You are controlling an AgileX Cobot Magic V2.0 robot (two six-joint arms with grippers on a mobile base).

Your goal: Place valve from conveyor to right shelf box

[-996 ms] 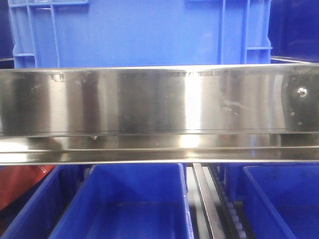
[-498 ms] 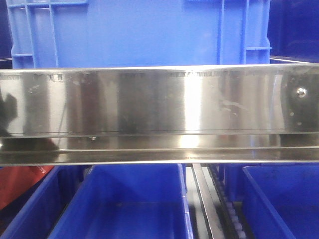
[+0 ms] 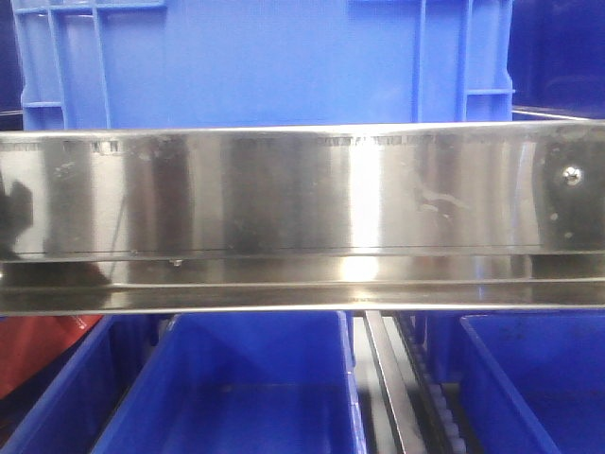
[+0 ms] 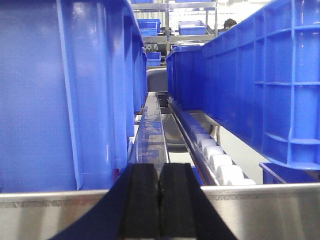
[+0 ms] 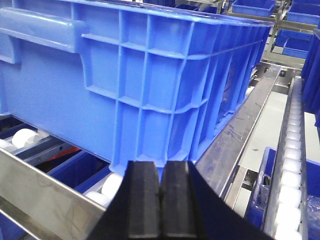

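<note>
Valve not in view, conveyor in view; both arms face the shelf.
Left gripper and right gripper pressed together, empty. I expect rigid, slick metal; I'd grasp its ringed body.

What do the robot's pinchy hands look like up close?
Both look alike. The left gripper and the right gripper each have two black, blocky jaws with a dull, matte surface, widening into black arms at the base. No cables, stickers or markings show.
</note>
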